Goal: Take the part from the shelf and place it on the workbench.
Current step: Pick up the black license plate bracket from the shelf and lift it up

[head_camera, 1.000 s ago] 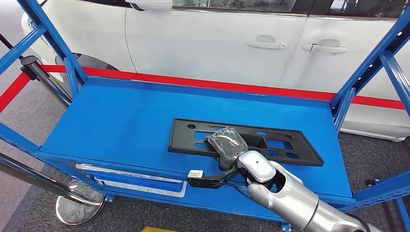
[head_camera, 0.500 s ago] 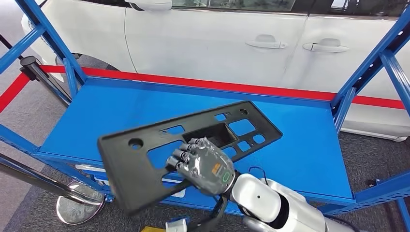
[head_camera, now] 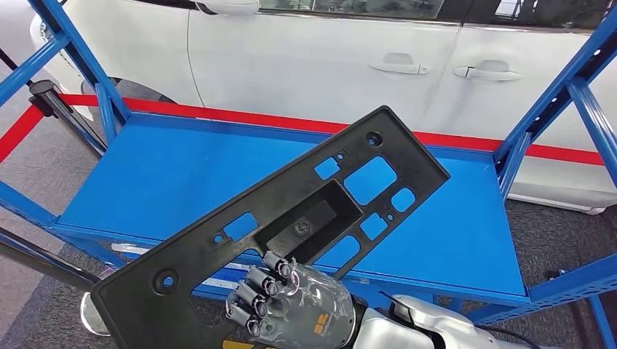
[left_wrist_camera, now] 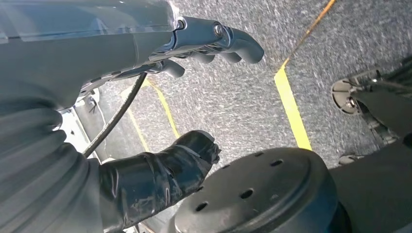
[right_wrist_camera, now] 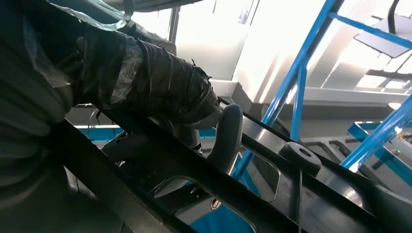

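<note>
Right hand (head_camera: 291, 309) grips the black part (head_camera: 291, 218) along its near long edge, fingers (head_camera: 260, 287) curled up through one of the cut-outs. The part (a long flat plate with rectangular openings and round holes) is held clear above the blue shelf (head_camera: 145, 174), tilted, one end high over the shelf's far right area and the other end low past the shelf's front edge on the left. No contact between part and shelf surface visible.

Right wrist view: thumb (right_wrist_camera: 160, 87) presses on one face of the part (right_wrist_camera: 272, 194), a finger (right_wrist_camera: 226, 136) hooked through an opening.

Left hand (left_wrist_camera: 145, 121) hangs over grey carpet with yellow floor tape (left_wrist_camera: 291, 104); fingers apart, nothing between them.

White car (head_camera: 349, 65) stands behind the shelf, a red barrier belt stretched above the floor between them.
</note>
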{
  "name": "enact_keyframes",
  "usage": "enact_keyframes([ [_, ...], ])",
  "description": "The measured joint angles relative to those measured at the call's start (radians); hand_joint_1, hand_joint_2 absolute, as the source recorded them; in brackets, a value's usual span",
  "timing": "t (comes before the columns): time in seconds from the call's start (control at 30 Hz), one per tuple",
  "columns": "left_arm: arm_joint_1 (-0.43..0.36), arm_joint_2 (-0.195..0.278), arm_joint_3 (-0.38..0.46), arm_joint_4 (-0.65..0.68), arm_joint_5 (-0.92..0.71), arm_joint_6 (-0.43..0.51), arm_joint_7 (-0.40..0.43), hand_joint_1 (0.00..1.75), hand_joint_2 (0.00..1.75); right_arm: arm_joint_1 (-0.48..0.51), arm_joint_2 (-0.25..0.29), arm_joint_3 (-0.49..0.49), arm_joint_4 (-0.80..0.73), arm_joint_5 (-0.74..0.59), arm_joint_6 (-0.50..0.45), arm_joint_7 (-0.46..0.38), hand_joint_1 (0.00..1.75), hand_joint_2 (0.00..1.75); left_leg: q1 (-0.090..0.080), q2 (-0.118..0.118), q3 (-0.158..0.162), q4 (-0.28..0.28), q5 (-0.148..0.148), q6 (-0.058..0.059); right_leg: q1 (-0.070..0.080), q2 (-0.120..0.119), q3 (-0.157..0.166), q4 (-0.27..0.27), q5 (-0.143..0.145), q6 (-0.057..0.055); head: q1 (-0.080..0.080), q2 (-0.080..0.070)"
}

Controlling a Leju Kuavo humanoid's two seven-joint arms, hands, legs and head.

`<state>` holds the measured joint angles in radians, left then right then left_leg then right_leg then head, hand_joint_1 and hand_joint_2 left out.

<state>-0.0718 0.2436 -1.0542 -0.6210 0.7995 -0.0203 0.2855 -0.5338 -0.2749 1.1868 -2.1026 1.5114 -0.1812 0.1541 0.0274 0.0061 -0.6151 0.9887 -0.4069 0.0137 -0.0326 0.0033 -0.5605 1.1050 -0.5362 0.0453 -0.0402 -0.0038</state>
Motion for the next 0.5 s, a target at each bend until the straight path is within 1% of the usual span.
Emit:
enact_keyframes([
  [0.03, -0.001, 0.001, -0.003, 0.0, 0.0, -0.001, -0.002, 0.0, 1.75, -0.003, -0.002, 0.005, -0.004, -0.001, -0.002, 0.0, 1.75, 1.75, 0.002, -0.001, -0.007, 0.007, 0.0, -0.01, -0.001, 0.003, 0.022, -0.045, 0.018, -0.001, 0.002, 0.0],
  [0.07, -0.001, 0.002, -0.007, -0.001, 0.0, -0.002, -0.004, 0.0, 1.75, -0.005, -0.004, 0.009, -0.008, -0.002, -0.003, 0.001, 1.75, 1.75, 0.002, -0.002, -0.012, 0.012, 0.003, -0.019, 0.0, 0.007, 0.032, -0.072, 0.025, -0.005, 0.003, 0.0],
  [0.1, -0.001, 0.002, -0.011, -0.001, -0.001, -0.002, -0.005, 0.0, 1.75, -0.008, -0.006, 0.012, -0.01, -0.005, -0.004, 0.001, 1.75, 1.75, 0.002, -0.004, -0.015, 0.011, 0.009, -0.028, 0.004, 0.011, 0.03, -0.078, 0.027, -0.014, 0.003, 0.0],
  [0.13, -0.001, 0.002, -0.015, -0.002, -0.001, -0.004, -0.007, 0.0, 1.75, -0.01, -0.008, 0.013, -0.012, -0.009, -0.003, 0.002, 1.75, 1.75, 0.004, -0.004, -0.016, 0.007, 0.017, -0.037, 0.008, 0.013, 0.024, -0.078, 0.035, -0.026, 0.002, 0.0],
  [0.17, -0.001, 0.002, -0.018, -0.002, -0.001, -0.005, -0.009, 0.0, 1.75, -0.013, -0.009, 0.014, -0.012, -0.014, -0.003, 0.002, 1.75, 1.75, 0.006, -0.004, -0.018, 0.003, 0.023, -0.044, 0.008, 0.013, 0.02, -0.083, 0.041, -0.036, 0.002, 0.0],
  [0.2, -0.001, 0.002, -0.021, -0.002, -0.001, -0.005, -0.01, 0.0, 1.75, -0.016, -0.01, 0.015, -0.012, -0.019, -0.002, 0.002, 1.75, 1.75, 0.009, -0.004, -0.022, 0.004, 0.018, -0.048, 0.009, 0.012, 0.016, -0.087, 0.049, -0.048, 0.002, 0.0],
  [0.23, -0.002, 0.002, -0.024, -0.002, -0.001, -0.006, -0.013, 0.0, 1.75, -0.019, -0.011, 0.017, -0.012, -0.024, -0.001, 0.002, 1.75, 1.75, 0.01, -0.004, -0.032, 0.024, -0.004, -0.051, 0.009, 0.011, 0.012, -0.091, 0.056, -0.058, 0.001, 0.0],
  [0.27, -0.003, 0.002, -0.027, -0.002, -0.001, -0.007, -0.015, 0.0, 1.75, -0.021, -0.012, 0.019, -0.012, -0.028, 0.0, 0.003, 1.75, 1.75, 0.011, -0.004, -0.049, 0.069, -0.041, -0.053, 0.009, 0.009, 0.007, -0.095, 0.064, -0.068, -0.001, 0.0],
  [0.33, -0.004, 0.002, -0.032, -0.003, 0.0, -0.008, -0.018, 0.0, 1.75, -0.024, -0.015, 0.021, -0.013, -0.036, 0.001, 0.005, 1.75, 1.75, 0.011, -0.004, -0.095, 0.206, -0.129, -0.055, 0.015, 0.007, -0.007, -0.096, 0.076, -0.079, -0.006, 0.0],
  [0.37, -0.004, 0.002, -0.034, -0.003, 0.0, -0.008, -0.019, 0.0, 1.75, -0.024, -0.016, 0.021, -0.013, -0.039, 0.002, 0.006, 1.75, 1.75, 0.01, -0.004, -0.111, 0.264, -0.155, -0.055, 0.019, 0.006, -0.016, -0.096, 0.082, -0.082, -0.007, 0.0],
  [0.4, -0.004, 0.002, -0.035, -0.003, 0.0, -0.008, -0.02, 0.0, 1.75, -0.024, -0.017, 0.021, -0.012, -0.04, 0.002, 0.006, 1.75, 1.75, 0.01, -0.004, -0.113, 0.292, -0.162, -0.054, 0.022, 0.007, -0.023, -0.095, 0.086, -0.083, -0.007, 0.0],
  [0.43, -0.003, 0.003, -0.036, -0.003, 0.0, -0.008, -0.021, 0.0, 1.75, -0.024, -0.018, 0.021, -0.013, -0.041, 0.003, 0.007, 1.75, 1.75, 0.01, -0.004, -0.093, 0.28, -0.15, -0.052, 0.024, 0.007, -0.029, -0.093, 0.089, -0.083, -0.007, 0.0],
  [0.47, -0.004, 0.003, -0.036, -0.003, 0.0, -0.008, -0.022, 0.0, 1.75, -0.025, -0.019, 0.022, -0.013, -0.041, 0.003, 0.007, 1.75, 1.75, 0.009, -0.004, -0.055, 0.229, -0.123, -0.049, 0.024, 0.008, -0.033, -0.09, 0.09, -0.083, -0.007, 0.0],
  [0.5, -0.005, 0.003, -0.036, -0.004, 0.0, -0.008, -0.023, 0.0, 1.75, -0.026, -0.019, 0.022, -0.013, -0.042, 0.004, 0.007, 1.75, 1.75, 0.008, -0.004, -0.009, 0.157, -0.099, -0.045, 0.025, 0.008, -0.035, -0.087, 0.091, -0.082, -0.007, 0.0],
])
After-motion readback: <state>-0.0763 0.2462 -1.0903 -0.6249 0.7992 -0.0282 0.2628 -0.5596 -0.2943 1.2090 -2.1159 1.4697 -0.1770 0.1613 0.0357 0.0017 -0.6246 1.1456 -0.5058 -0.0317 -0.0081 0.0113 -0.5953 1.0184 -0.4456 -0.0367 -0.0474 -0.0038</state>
